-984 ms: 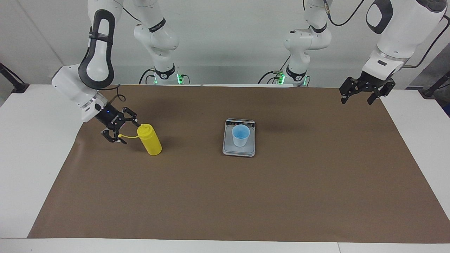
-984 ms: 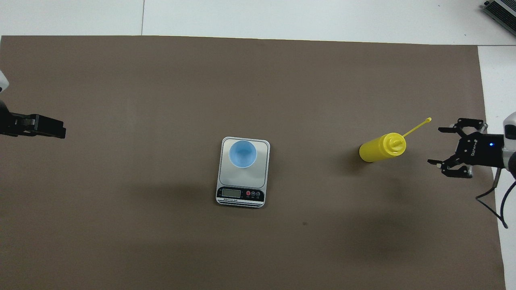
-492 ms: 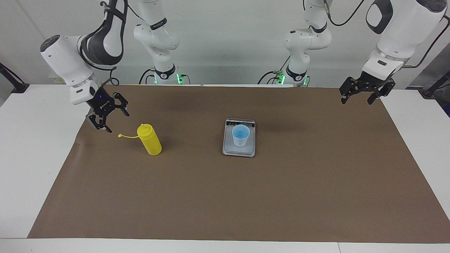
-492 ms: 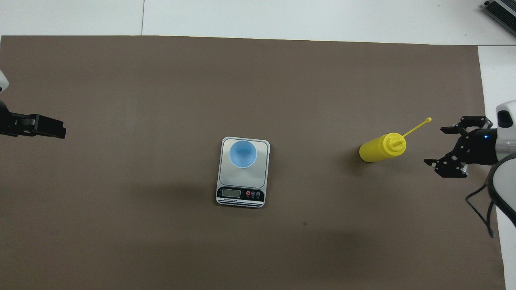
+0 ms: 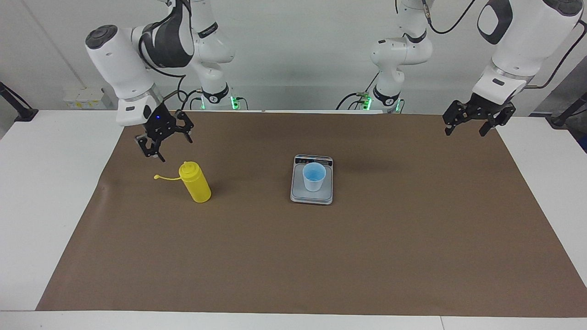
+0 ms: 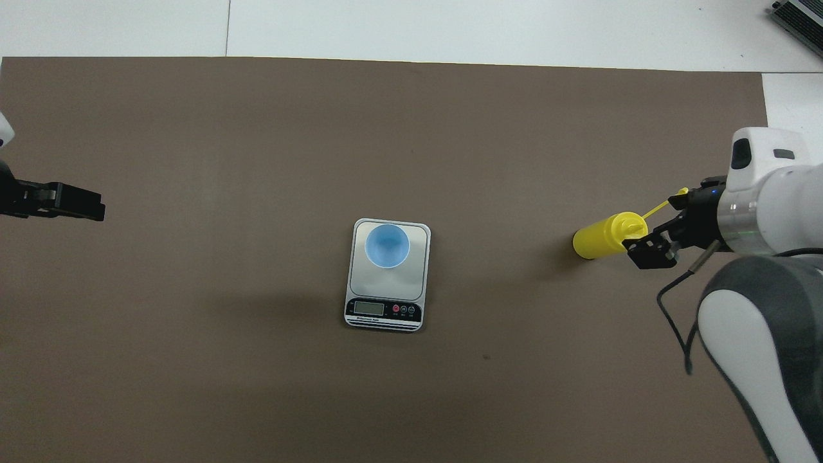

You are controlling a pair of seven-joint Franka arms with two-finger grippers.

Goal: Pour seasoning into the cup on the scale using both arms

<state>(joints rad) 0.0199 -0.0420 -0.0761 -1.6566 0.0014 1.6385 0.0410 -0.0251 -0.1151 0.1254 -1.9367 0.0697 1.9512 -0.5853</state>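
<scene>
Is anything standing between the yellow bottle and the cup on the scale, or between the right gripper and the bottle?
Nothing visible does. The yellow bottle stands upright with bare brown mat between it and the cup on the scale. The open right gripper hangs in the air above the bottle's cap strap, touching nothing.

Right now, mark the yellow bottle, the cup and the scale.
yellow bottle [image 5: 198,187], facing view, on its side wall.
cup [image 5: 314,178], facing view, on its outer wall.
scale [image 6: 384,309], overhead view, on its display strip.
</scene>
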